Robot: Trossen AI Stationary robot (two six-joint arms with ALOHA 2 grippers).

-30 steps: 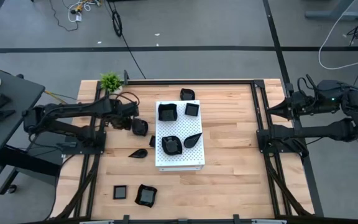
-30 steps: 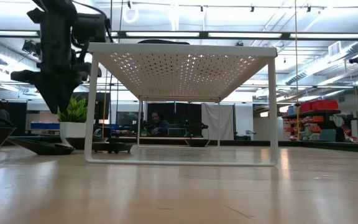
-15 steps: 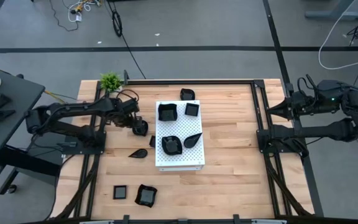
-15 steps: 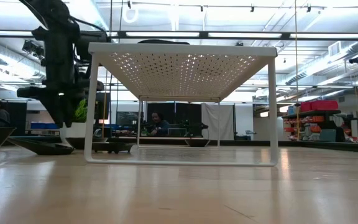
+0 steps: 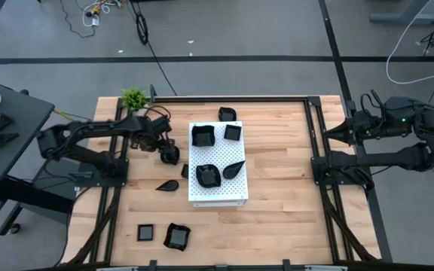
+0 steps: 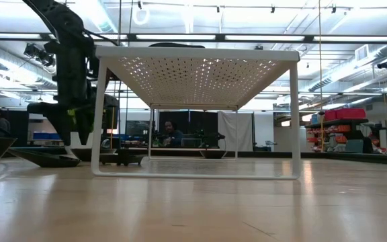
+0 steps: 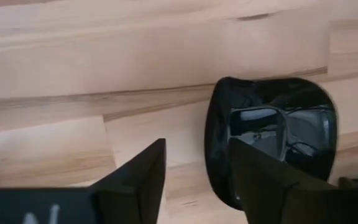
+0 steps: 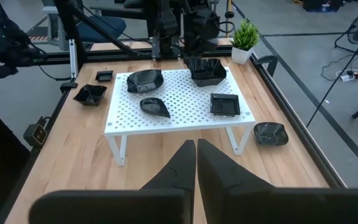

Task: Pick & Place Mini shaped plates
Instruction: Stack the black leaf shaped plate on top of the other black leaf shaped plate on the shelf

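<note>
Beside the white perforated board [image 5: 217, 163] on the wooden table [image 5: 277, 218], the left gripper [image 7: 194, 180] hung with its fingers narrowly parted astride the rim of a black dish [image 7: 272, 134], not yet closed on it. Four mini shaped plates [image 5: 209, 175] lay on the board; others sat on the table around it. Well away from the board, the right gripper [image 8: 196, 163] waited at the table's edge, fingers pressed together.
</note>
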